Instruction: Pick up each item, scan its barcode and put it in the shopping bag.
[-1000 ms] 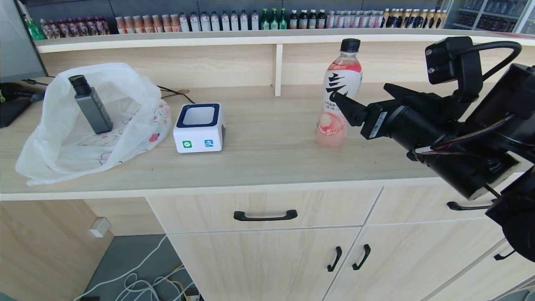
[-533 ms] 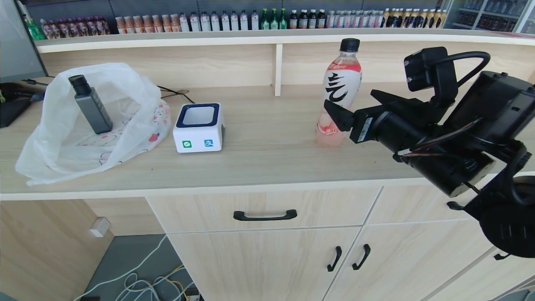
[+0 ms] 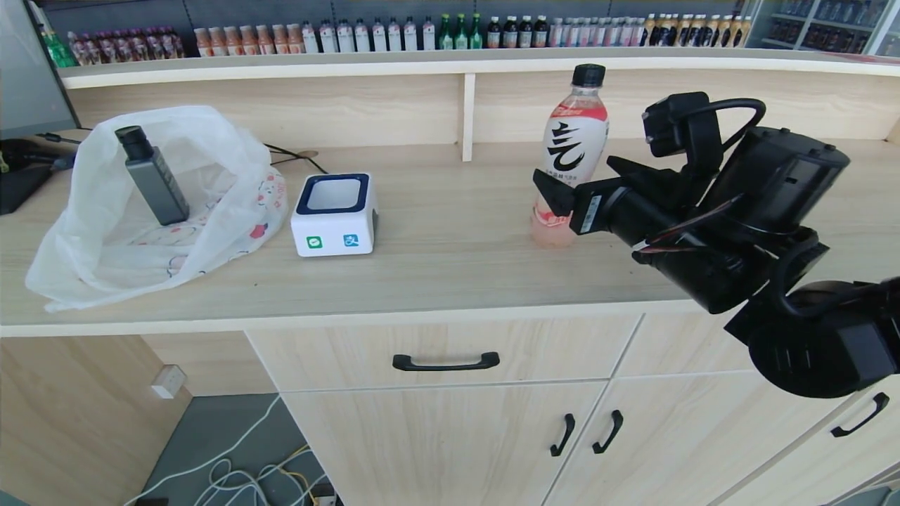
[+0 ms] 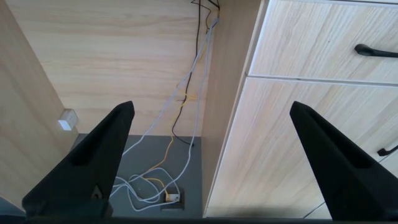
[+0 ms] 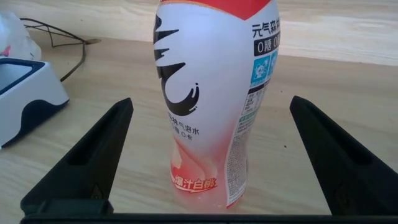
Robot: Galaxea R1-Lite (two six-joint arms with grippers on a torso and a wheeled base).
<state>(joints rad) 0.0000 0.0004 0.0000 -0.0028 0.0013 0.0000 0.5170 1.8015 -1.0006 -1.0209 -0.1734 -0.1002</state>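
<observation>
On the counter (image 3: 450,267), the shopping bag (image 3: 232,158) lies far left with a container (image 3: 153,179) standing inside it. The scanner (image 3: 334,214) sits just right of the bag. The bottle (image 3: 571,140) stands upright well to the right, in line between the spread fingers of the right gripper (image 5: 211,104), which comes in from the near right. A row of bottles (image 3: 422,34) lines the shelf behind. The left gripper (image 4: 211,109) hangs low beside the cabinet fronts, above floor cables (image 4: 155,180).
</observation>
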